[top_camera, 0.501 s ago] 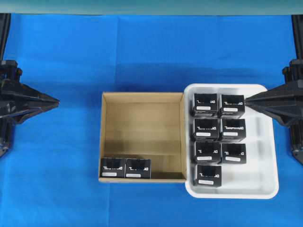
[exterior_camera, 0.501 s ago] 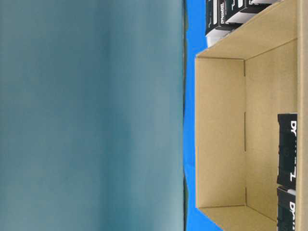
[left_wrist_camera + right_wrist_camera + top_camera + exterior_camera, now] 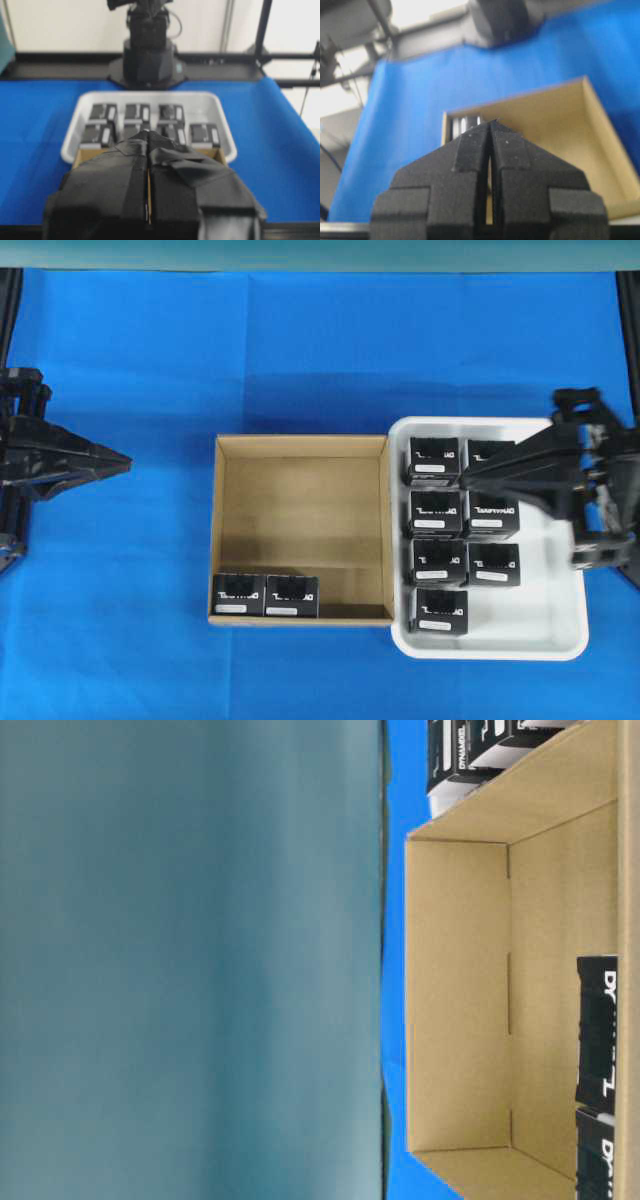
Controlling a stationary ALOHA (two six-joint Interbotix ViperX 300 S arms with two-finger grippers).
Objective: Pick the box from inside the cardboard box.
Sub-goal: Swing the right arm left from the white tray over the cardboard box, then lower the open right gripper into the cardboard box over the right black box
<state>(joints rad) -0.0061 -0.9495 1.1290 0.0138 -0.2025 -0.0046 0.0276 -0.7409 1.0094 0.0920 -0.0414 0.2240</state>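
The cardboard box (image 3: 300, 502) lies mid-table, and two black boxes (image 3: 238, 594) (image 3: 291, 595) sit side by side in its front-left corner. The table-level view shows the same pair (image 3: 598, 1030) (image 3: 600, 1156) against the carton's wall (image 3: 455, 1000). My right gripper (image 3: 463, 476) is shut and empty, hovering over the white tray's back row with its tip pointing at the carton. In the right wrist view its tip (image 3: 491, 121) points at the carton (image 3: 555, 120), where a black box (image 3: 465, 125) peeks out. My left gripper (image 3: 128, 458) is shut and empty, left of the carton.
A white plastic tray (image 3: 560, 630) touches the carton's right side and holds several identical black boxes (image 3: 434, 512). Blue cloth (image 3: 120, 620) covers the table. The left wrist view looks past my left gripper (image 3: 146, 132) to the tray (image 3: 222, 120) and the right arm's base (image 3: 147, 60).
The right arm has swung left and forward, so its shut tip is now over the tray's back boxes instead of at the right edge of the back-right box. The left gripper barely shifted.
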